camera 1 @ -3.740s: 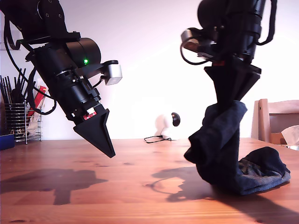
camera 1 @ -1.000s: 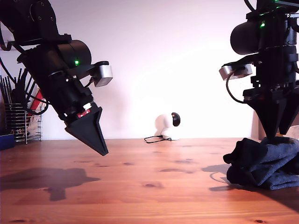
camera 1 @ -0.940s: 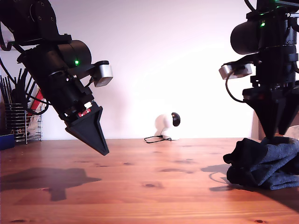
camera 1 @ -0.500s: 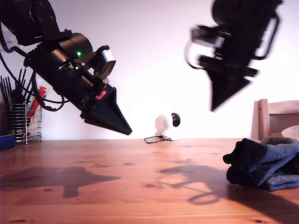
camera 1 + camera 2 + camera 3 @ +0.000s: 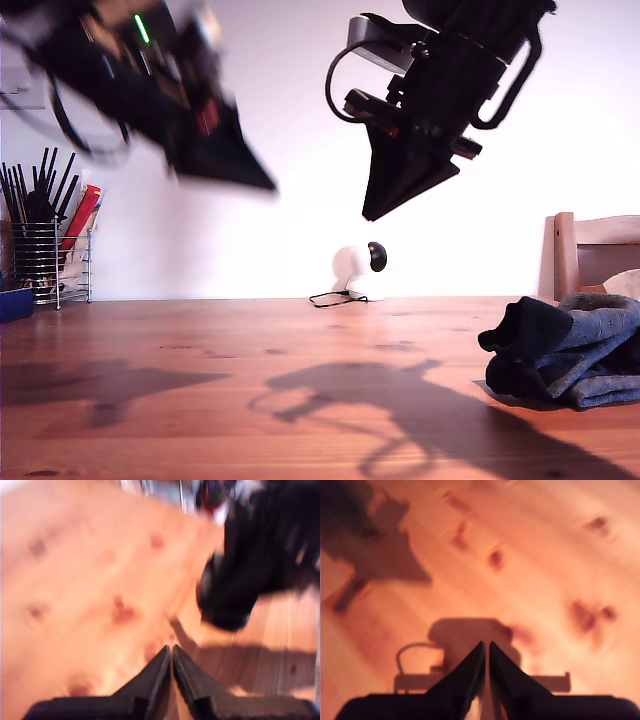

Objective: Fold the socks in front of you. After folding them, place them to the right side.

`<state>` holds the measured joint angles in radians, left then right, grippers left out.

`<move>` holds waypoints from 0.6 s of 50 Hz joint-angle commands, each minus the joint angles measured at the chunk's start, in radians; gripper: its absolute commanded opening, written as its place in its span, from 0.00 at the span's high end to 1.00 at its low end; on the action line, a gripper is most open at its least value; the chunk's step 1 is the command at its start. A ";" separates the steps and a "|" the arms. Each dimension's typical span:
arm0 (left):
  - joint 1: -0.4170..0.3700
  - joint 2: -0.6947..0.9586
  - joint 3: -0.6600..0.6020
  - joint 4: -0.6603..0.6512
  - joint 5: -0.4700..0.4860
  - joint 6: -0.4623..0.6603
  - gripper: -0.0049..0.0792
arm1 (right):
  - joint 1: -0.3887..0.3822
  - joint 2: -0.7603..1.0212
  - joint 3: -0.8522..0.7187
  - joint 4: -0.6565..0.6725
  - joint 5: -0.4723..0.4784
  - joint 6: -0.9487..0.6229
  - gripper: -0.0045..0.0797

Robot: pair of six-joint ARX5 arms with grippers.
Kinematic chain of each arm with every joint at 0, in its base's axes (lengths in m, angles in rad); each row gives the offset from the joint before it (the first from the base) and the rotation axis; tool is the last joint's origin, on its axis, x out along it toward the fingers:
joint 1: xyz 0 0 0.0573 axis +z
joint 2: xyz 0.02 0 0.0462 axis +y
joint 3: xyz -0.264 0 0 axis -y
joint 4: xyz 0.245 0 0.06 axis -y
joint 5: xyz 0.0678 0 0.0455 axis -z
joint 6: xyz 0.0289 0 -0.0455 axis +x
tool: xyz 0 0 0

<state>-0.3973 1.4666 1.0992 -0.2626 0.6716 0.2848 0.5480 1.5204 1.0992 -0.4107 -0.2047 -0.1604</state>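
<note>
Exterior view shows the two soft dark blue-grey knit socks (image 5: 570,345) lying in one bunched pile on the brown wooden table (image 5: 250,380), far over at the exterior view's right. Nothing is touching them. Two black arms hang high above the table, well apart from the pile; one is very blurry. In the wrist views, my first gripper (image 5: 171,652) and my second gripper (image 5: 486,647) each have jaws pressed almost together with nothing between them. I think the job is nearly finished: the socks look folded and put aside, though the pile seems a bit loose.
</note>
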 commanded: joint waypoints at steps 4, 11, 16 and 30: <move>-0.001 -0.101 -0.130 0.087 -0.003 -0.055 0.96 | 0.023 -0.159 -0.106 0.092 -0.006 0.013 0.96; -0.013 -0.245 -0.255 0.189 -0.031 -0.114 0.96 | 0.035 -0.319 -0.220 0.118 -0.017 0.030 0.96; -0.034 -0.340 -0.346 0.253 -0.063 -0.157 0.96 | 0.050 -0.431 -0.289 0.141 -0.050 0.030 0.96; -0.159 -0.531 -0.437 0.273 -0.169 -0.232 0.96 | 0.121 -0.672 -0.372 0.138 -0.092 0.031 0.96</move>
<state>-0.5407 0.9455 0.6727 0.0010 0.5037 0.0544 0.6651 0.8562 0.7277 -0.2733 -0.2943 -0.1314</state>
